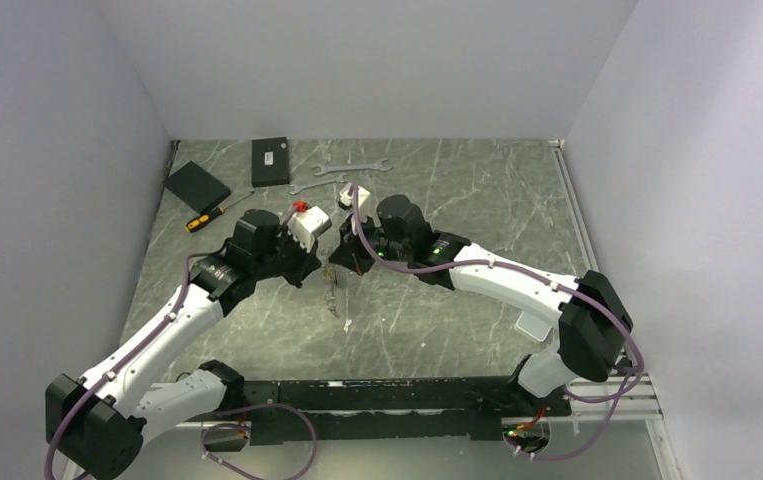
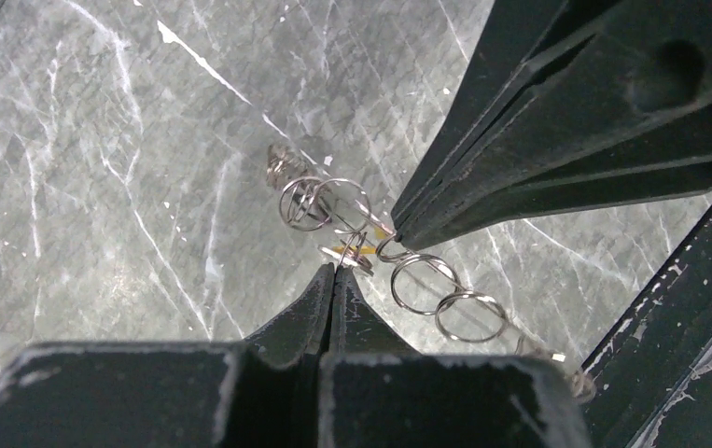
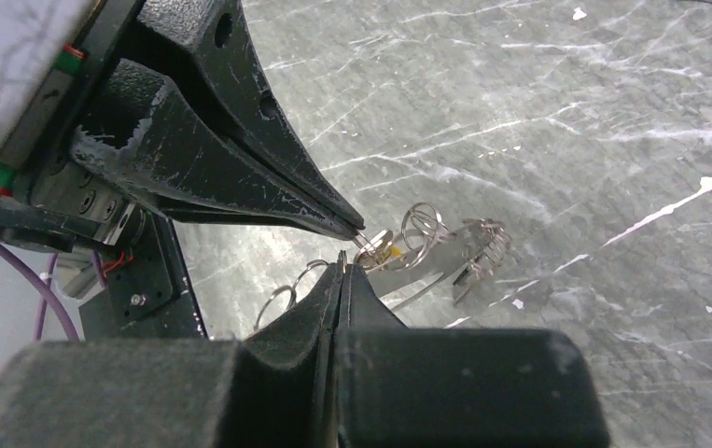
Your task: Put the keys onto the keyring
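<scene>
My left gripper [image 2: 333, 270] and right gripper [image 3: 342, 263] meet tip to tip above the middle of the table [image 1: 437, 300], both shut. The left gripper [image 1: 321, 262] pinches a tiny key [image 2: 354, 255] with a brass-yellow part, which also shows in the right wrist view [image 3: 380, 248]. The right gripper [image 1: 341, 262] pinches a thin wire loop of the keyring [image 2: 424, 283], which here looks like a string of several silvery loops. More loops [image 3: 424, 224] and a coiled end [image 3: 487, 243] lie beyond the key. In the top view the keyring [image 1: 334, 292] hangs below the tips.
Two flat silver wrenches [image 1: 353, 168] [image 1: 309, 187] lie at the back. Left of them are two black boxes [image 1: 270, 161] [image 1: 196, 184] and a yellow-handled screwdriver [image 1: 209, 215]. A small pale bit [image 1: 345, 322] lies on the table below the grippers.
</scene>
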